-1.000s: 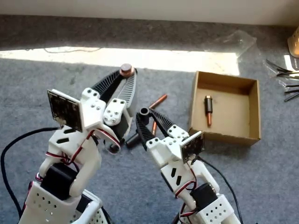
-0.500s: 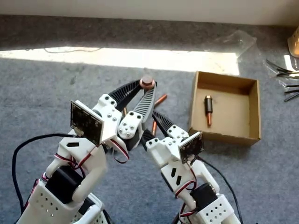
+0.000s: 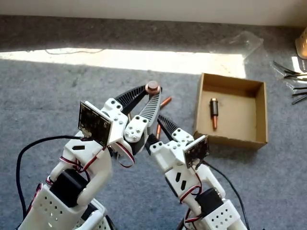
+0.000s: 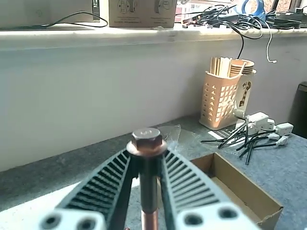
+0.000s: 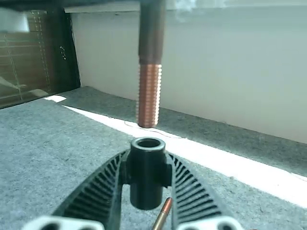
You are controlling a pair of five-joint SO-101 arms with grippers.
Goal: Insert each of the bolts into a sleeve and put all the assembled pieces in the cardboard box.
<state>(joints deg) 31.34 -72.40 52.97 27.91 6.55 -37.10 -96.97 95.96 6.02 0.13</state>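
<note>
Bolt (image 4: 146,140) tight in left gripper (image 4: 147,158), just above sleeve (image 5: 146,179) (upright, tight in right gripper (image 5: 147,162))

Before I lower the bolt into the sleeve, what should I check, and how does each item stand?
1. The bolt is clamped in the left end effector, head up, shank hanging down: ok.
2. The sleeve is clamped in the right end effector, bore open and facing up: ok.
3. The threaded tip is above the bore, not yet entered: ok.
4. Tip centred over the bore: it looks in line in the right wrist view, but any offset toward or away from that camera: cannot tell.
5. The cardboard box has room beside the one assembled piece: ok.
</note>
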